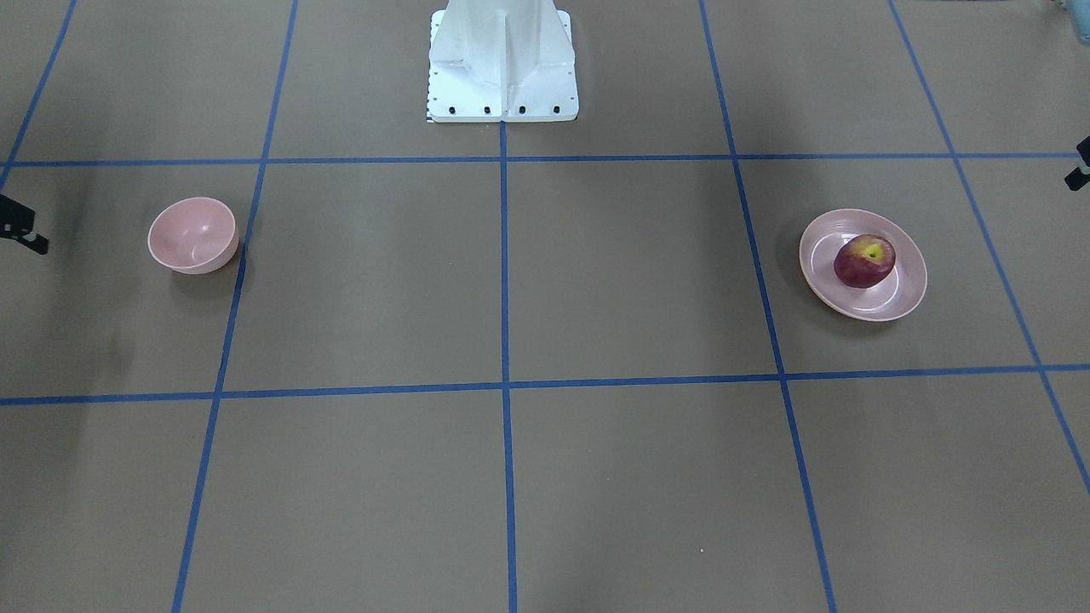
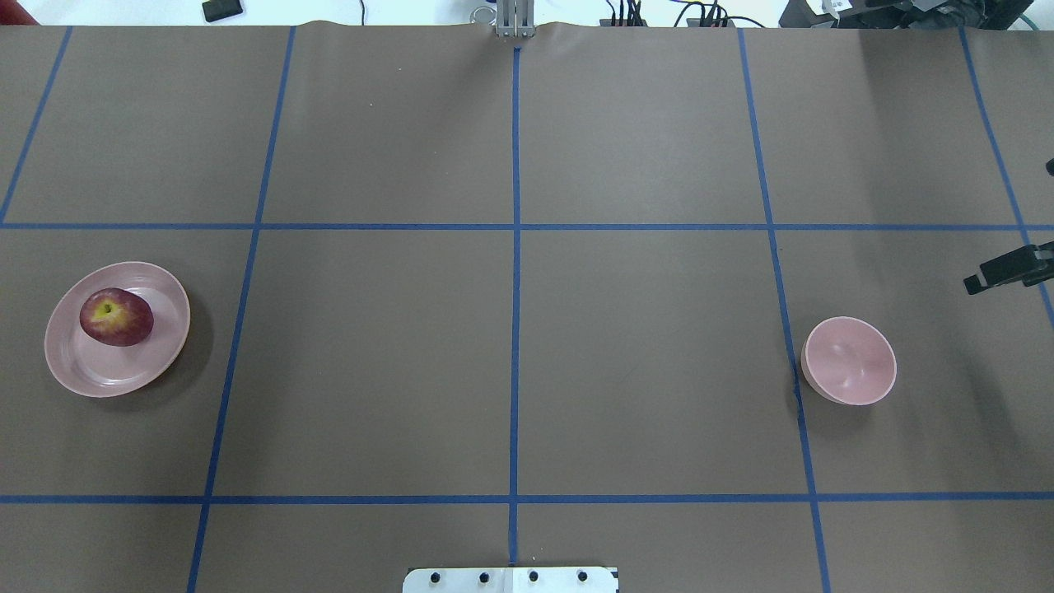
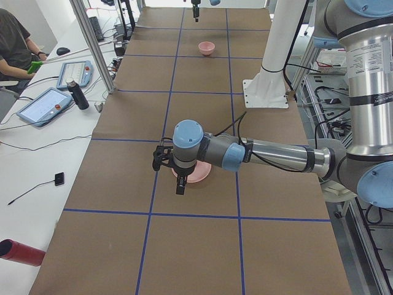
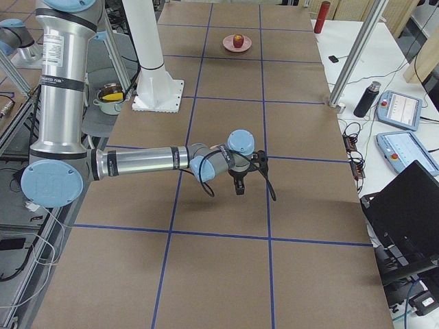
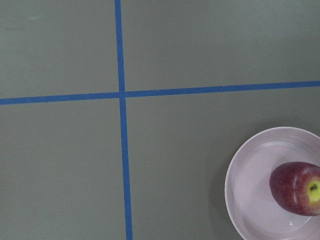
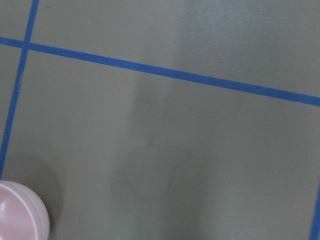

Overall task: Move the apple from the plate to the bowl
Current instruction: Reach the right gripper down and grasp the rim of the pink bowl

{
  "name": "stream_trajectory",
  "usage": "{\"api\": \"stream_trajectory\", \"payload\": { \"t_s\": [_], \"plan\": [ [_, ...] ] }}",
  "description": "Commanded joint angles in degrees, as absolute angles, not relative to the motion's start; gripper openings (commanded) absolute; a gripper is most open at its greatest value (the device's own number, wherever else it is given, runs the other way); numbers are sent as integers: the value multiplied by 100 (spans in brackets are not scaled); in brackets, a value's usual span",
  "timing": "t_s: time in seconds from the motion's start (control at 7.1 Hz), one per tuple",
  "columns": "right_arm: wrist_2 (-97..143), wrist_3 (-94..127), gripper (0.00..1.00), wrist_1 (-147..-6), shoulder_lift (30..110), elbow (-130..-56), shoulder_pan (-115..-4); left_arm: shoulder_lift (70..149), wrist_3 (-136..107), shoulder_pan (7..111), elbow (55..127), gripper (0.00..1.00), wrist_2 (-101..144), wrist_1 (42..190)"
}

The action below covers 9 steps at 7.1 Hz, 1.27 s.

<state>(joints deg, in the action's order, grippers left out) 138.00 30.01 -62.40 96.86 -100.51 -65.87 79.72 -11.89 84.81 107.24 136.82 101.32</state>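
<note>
Brown paper covers the table (image 2: 370,346), and blue tape (image 2: 515,247) marks it into large squares, with the robot's white base (image 1: 502,60) at the middle of one long edge. On the robot's left half sits the plate (image 2: 107,371), and the apple (image 2: 116,316) rests on it, a little off centre, its yellow-green stem dimple facing up. The bowl (image 2: 849,361) stands upright well apart on the right half, just beside a tape line, with nothing in it. The left gripper (image 3: 180,184) hangs above the table with its fingers pointing down, off to the outer side of the plate and touching neither plate nor apple. Only a dark sliver of it shows at the front view's edge, so I cannot tell how its fingers stand. Its wrist camera looks straight down on a tape crossing, with plate and apple cut off in the lower right corner. The right gripper (image 2: 1009,270) hovers near the table's right end, outward of the bowl and clear of it. Its fingers are apart. Its wrist camera catches only the bowl's rim in the lower left corner. Beside the table a seated person (image 3: 12,43) and two control tablets (image 3: 46,104) are visible.
</note>
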Motion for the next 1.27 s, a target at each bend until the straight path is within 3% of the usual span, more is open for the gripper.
{"api": "stream_trajectory", "payload": {
  "t_s": [0.0, 0.28, 0.42, 0.56, 0.7, 0.85, 1.13],
  "plan": [
    [13633, 4443, 100, -5206, 9721, -10081, -5612, 7980, -1169, 8377, 10688, 98, 13676, 10501],
    [12459, 4737, 100, -5186, 9756, -10274, -4556, 7980, -1204, 8332, 10661, 98, 13658, 10626],
    [12550, 4720, 99, -5168, 9860, -10292, -4544, 7972, -1213, 8332, 10661, 98, 13658, 10635],
    [12551, 4694, 69, -5177, 9879, -10266, -4527, 7972, -1213, 8332, 10670, 98, 13684, 10626],
    [12551, 4659, 11, -5177, 9870, -10257, -4526, 7963, -1213, 8332, 10661, 98, 13676, 10617],
    [12559, 4650, 0, -5177, 9879, -10231, -4535, 7963, -1213, 8323, 10618, 98, 13676, 10626],
    [12594, 4562, 0, -5168, 9940, -10274, -4544, 7963, -1213, 8332, 10591, 98, 13658, 10626]
  ]
}}
